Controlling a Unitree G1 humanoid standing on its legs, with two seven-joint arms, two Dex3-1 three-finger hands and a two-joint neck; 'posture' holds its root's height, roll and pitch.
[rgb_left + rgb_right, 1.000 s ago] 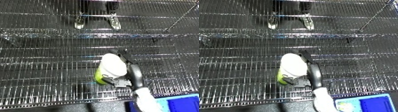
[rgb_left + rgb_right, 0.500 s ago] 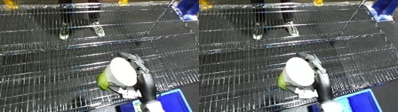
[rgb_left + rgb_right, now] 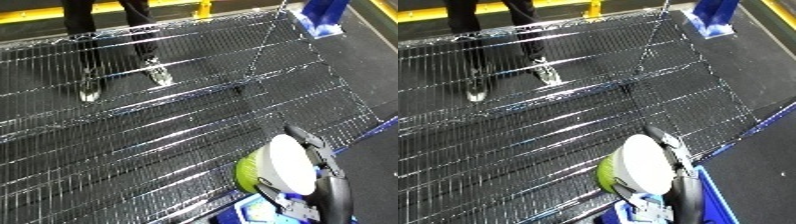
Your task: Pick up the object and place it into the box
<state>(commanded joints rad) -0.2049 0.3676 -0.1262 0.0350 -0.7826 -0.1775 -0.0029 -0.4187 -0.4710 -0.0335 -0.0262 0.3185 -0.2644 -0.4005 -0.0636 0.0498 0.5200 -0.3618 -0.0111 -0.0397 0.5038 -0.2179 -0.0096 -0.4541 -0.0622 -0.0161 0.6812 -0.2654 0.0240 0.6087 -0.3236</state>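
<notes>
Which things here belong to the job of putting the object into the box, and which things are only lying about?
Belong to the job:
- white and green container, held up
- right hand, curled round the container
- blue bin, at the lower edge

Only lying about:
- wire shelf
- blue post foot, far corner
- yellow guard rail

Right hand (image 3: 313, 155) raised; black fingers (image 3: 302, 136) curled, gripping
</notes>
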